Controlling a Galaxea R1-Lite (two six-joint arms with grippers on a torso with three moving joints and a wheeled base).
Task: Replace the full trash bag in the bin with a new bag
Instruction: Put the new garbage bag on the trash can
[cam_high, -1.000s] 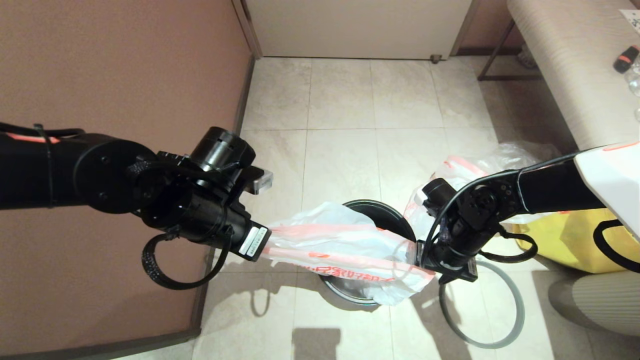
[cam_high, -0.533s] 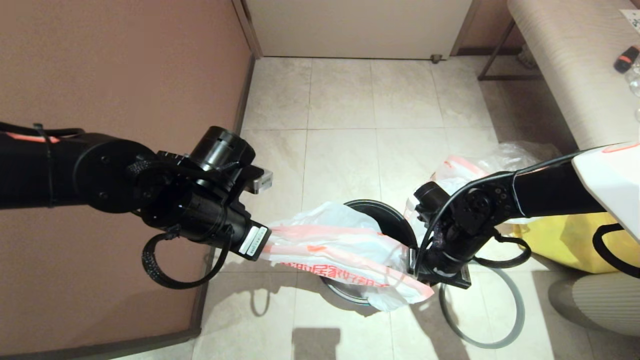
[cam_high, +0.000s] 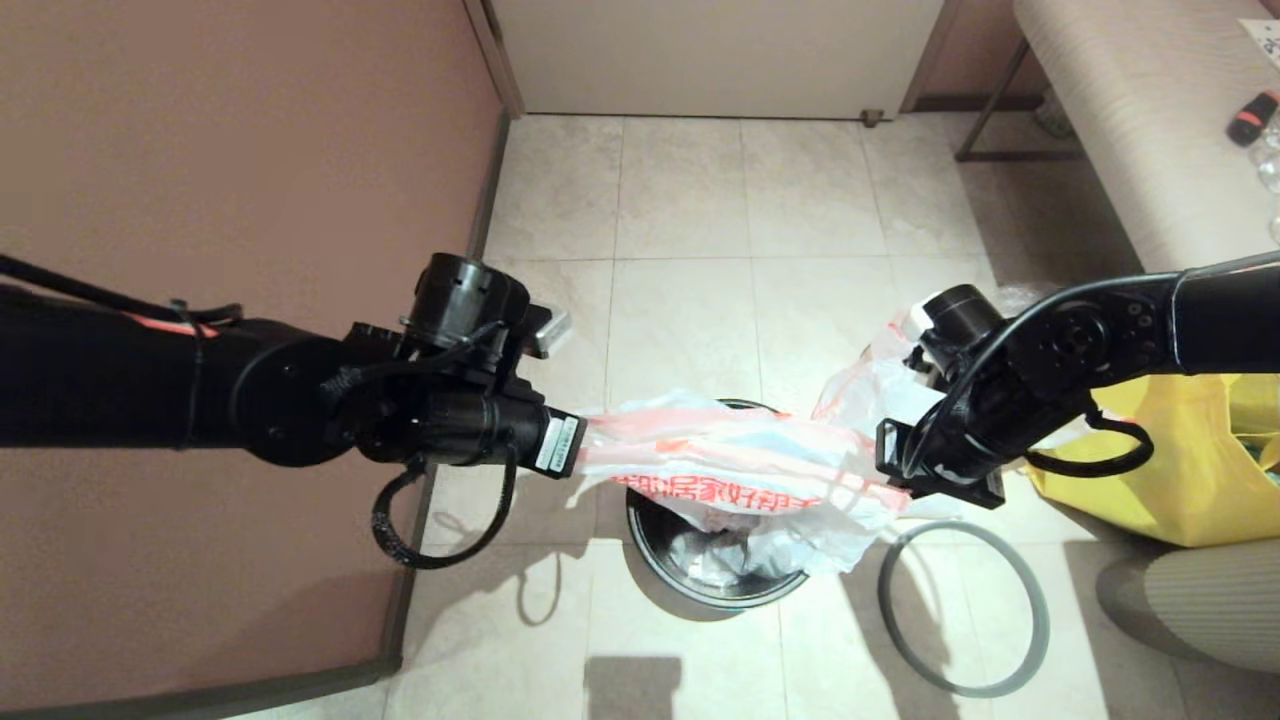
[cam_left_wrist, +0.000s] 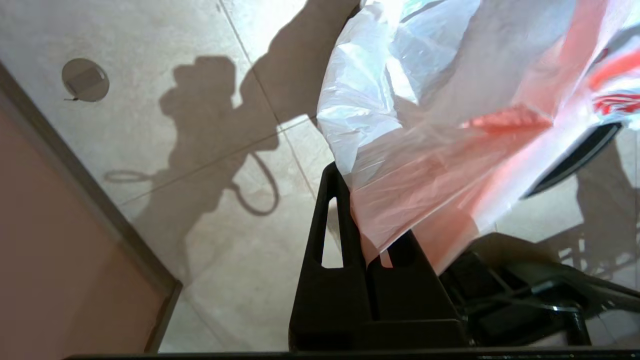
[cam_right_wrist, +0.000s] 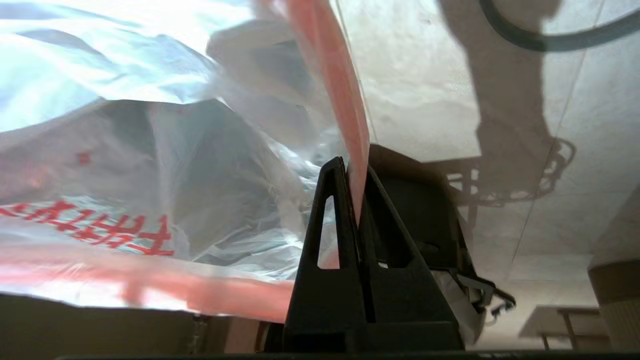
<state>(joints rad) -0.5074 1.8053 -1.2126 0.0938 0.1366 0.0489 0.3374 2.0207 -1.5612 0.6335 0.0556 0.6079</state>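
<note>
The new bag (cam_high: 740, 470), translucent white with an orange-red hem and red lettering, is stretched sideways between my two grippers above the bin (cam_high: 700, 592). My left gripper (cam_high: 588, 447) is shut on the bag's left hem (cam_left_wrist: 400, 200). My right gripper (cam_high: 893, 478) is shut on its right hem (cam_right_wrist: 330, 90). The bag's lower part (cam_high: 800, 545) sags over the black bin's mouth. The bin's grey ring (cam_high: 963, 608) lies on the floor to its right. The full trash bag (cam_high: 862, 385) is behind the right wrist, mostly hidden.
A yellow fabric tote (cam_high: 1180, 470) stands on the floor at the right, under the right arm. A brown wall (cam_high: 250, 150) runs along the left. A pale bench (cam_high: 1150, 120) is at the back right, and a door (cam_high: 715, 55) is at the back.
Both grippers have moved away from me and to the right, keeping the bag about as wide as before. It now spans the bin's far side, and the bin's near side is uncovered.
</note>
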